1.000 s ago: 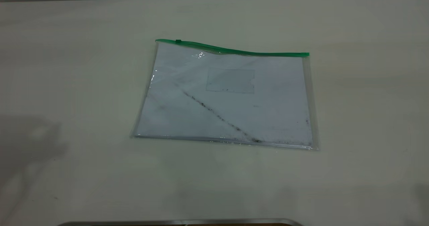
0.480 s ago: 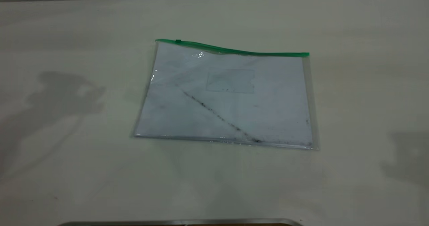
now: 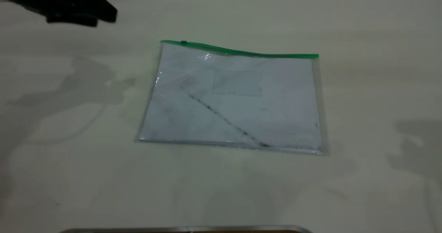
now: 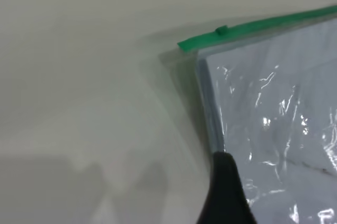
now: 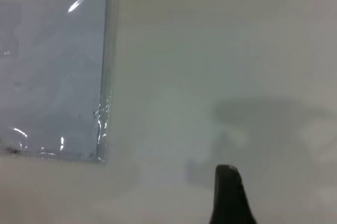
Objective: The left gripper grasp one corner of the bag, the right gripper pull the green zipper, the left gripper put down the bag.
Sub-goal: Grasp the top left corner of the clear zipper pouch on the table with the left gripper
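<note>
Bag (image 3: 231, 98) flat mid-counter (image 3: 362, 36). Left end effector (image 3: 77, 10) at far-left corner, cut off; open. Right end effector unseen.

no legible text, labels, brands or numbers on anything in view

we count one bag (image 3: 231, 102) on one table (image 3: 362, 88), flat and clear. inside it there's one white sheet of paper (image 3: 276, 122) with one dark diagonal streak (image 3: 224, 120) across it. one small card pocket (image 3: 237, 83) on the front. one green zipper (image 3: 241, 52) along one long edge, carrying one slider tab (image 3: 183, 42). we see one dark arm (image 3: 58, 3) in the exterior view. each wrist view gives us just one black fingertip (image 4: 225, 192), so two in all, the other being this one (image 5: 229, 195).
</note>
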Robot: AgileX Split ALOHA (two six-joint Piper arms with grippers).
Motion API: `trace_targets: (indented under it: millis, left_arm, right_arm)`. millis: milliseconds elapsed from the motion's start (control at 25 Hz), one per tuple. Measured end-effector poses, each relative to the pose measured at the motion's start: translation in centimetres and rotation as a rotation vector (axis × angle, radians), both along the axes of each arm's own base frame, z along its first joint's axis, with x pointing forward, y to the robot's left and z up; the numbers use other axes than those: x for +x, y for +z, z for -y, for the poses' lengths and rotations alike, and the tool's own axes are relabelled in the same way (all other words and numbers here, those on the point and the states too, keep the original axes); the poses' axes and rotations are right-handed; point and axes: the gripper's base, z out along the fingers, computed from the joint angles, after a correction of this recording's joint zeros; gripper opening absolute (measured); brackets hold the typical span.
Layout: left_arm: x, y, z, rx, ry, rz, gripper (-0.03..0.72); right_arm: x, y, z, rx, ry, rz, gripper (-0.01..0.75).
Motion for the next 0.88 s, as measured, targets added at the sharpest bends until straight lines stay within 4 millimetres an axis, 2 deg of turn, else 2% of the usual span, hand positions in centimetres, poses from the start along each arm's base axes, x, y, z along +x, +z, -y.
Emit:
trace_targets:
  millis: [360, 880]
  left_arm:
    - [2.3, -5.5, 0.5, -0.073, -0.049, -0.059, 0.590]
    - [3.5, -8.8, 0.8, -0.108, -0.078, -0.076, 0.590]
  right_arm:
    - [0.0, -0.1, 0.0, -0.008, 0.013, -0.002, 0.536]
    - [0.0, -0.1, 0.0, -0.008, 0.014, 0.000, 0.536]
